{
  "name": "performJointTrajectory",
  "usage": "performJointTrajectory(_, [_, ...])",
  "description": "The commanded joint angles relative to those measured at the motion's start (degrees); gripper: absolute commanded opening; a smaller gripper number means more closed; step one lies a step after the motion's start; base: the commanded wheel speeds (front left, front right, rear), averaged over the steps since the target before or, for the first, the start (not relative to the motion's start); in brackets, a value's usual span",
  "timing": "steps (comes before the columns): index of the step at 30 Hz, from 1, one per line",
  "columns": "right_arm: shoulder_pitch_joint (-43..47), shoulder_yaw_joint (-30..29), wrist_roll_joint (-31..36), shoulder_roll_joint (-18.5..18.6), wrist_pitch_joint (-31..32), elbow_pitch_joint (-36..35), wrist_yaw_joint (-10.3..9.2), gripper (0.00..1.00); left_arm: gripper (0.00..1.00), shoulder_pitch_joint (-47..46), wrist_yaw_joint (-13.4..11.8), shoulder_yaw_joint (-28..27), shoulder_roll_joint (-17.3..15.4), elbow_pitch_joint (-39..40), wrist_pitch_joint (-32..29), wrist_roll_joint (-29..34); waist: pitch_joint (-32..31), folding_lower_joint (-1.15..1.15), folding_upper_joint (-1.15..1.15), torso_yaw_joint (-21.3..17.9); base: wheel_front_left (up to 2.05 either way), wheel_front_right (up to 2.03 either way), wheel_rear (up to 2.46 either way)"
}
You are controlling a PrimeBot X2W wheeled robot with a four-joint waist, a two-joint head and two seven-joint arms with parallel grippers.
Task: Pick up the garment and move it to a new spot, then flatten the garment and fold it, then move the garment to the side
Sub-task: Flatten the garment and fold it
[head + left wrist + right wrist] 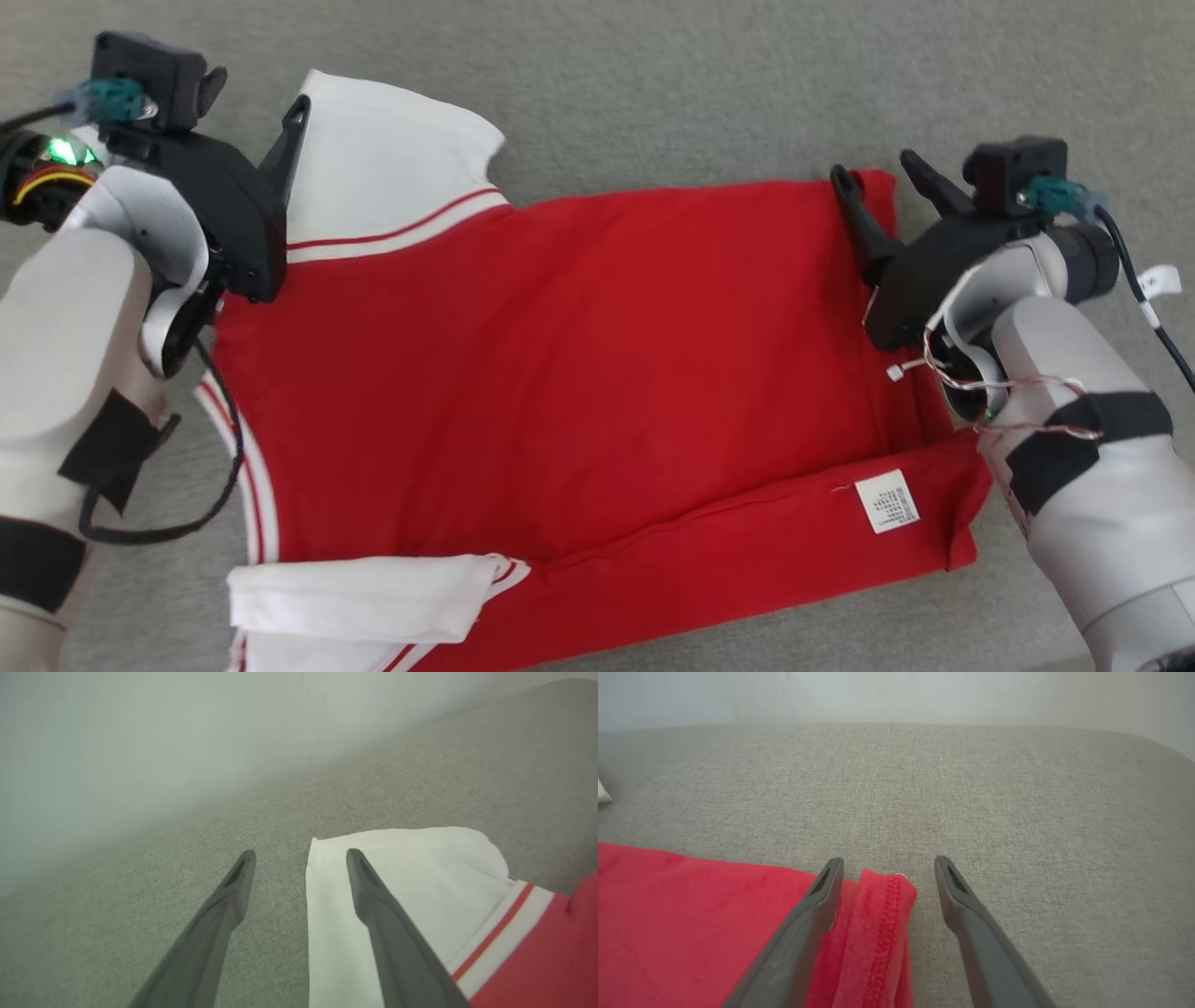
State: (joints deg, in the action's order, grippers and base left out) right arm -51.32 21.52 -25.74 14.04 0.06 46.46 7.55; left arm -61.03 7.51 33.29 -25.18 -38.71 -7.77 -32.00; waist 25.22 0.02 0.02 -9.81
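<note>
Nearest the robot, a red knit jersey with white sleeves (579,355) lies on a grey fabric-covered worktop (672,84), near edge folded over. Farther off, left gripper (300,854) and right gripper (888,860) hover at far sleeve (411,868) and hem corner (887,891), jaws wide, empty; pinching both evenly should fold straight. A pale wall (896,695) stands beyond.

A red garment (579,373) with white sleeves lies spread on grey fabric, near edge folded over.

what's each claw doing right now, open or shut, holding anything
left claw: open, holding nothing, fingers either side of the white sleeve edge
right claw: open, holding nothing, fingers either side of the red hem corner
</note>
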Motion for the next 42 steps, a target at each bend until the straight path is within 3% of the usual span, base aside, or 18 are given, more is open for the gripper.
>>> performJointTrajectory(1, [-1.5, 0.8, -0.7, -0.3, 0.3, 0.5, -0.15, 1.00, 1.00, -1.7, -0.1, 1.6, -0.7, -1.3, -0.9, -0.9, 2.8, -0.02, -0.02, -2.7, 0.00, 0.00, 0.00])
performJointTrajectory(12, [-5.2, 9.1, -4.9, -1.6, 1.7, 0.9, -0.15, 1.00, 1.00, -8.9, -0.1, 10.7, -2.6, -11.3, -2.5, -5.7, 4.0, -0.02, -0.02, -6.1, 0.00, 0.00, 0.00])
performJointTrajectory(20, [-7.2, 12.1, -6.0, -1.6, 2.9, 0.5, -0.15, 1.00, 1.00, -10.9, -0.1, 13.7, -2.3, -15.6, -2.5, -7.8, 4.9, -0.02, -0.02, -7.0, 0.00, 0.00, 0.00])
performJointTrajectory(21, [-7.3, 12.3, -6.3, -1.5, 2.9, 0.4, -0.15, 0.73, 1.00, -11.1, -0.1, 14.2, -2.0, -16.0, -2.6, -8.2, 5.0, -0.02, -0.02, -7.0, 0.00, 0.00, 0.00])
performJointTrajectory(22, [-7.6, 12.5, -6.5, -1.5, 2.8, 0.1, -0.15, 0.37, 0.90, -11.2, -0.1, 14.7, -1.9, -16.5, -3.0, -8.5, 5.1, -0.02, -0.02, -6.9, 0.00, 0.00, 0.00])
performJointTrajectory(23, [-7.8, 12.8, -6.4, -1.3, 2.6, -0.2, -0.15, 0.00, 0.34, -11.4, -0.1, 15.2, -1.7, -16.8, -3.1, -8.8, 5.2, -0.02, -0.02, -6.8, 0.00, 0.00, 0.00])
performJointTrajectory(24, [-8.2, 12.7, -6.6, -1.1, 2.0, -0.5, -0.15, 0.00, 0.06, -11.6, -0.1, 15.6, -1.5, -17.1, -2.8, -9.0, 5.2, -0.02, -0.02, -6.7, 0.00, 0.00, 0.00])
performJointTrajectory(25, [-8.4, 12.7, -6.8, -0.9, 1.7, -0.6, -0.15, 0.00, 0.00, -11.7, -0.1, 16.0, -1.4, -17.3, -2.5, -9.1, 5.1, -0.02, -0.02, -6.5, 0.00, 0.00, 0.00])
performJointTrajectory(32, [-8.1, 12.0, -7.3, 0.1, 0.7, 0.9, -0.15, 0.00, 0.00, -12.2, -0.1, 17.4, -0.2, -16.8, 1.1, -12.8, 3.4, -0.02, -0.02, -4.3, 0.00, 0.00, 0.00])
performJointTrajectory(42, [-4.5, 9.4, -9.3, 1.4, -6.6, 2.1, -0.15, 0.00, 0.00, -9.8, -0.1, 18.1, 0.7, -11.5, 11.7, -18.3, -2.7, -0.02, -0.02, -0.4, 0.00, 0.00, 0.00])
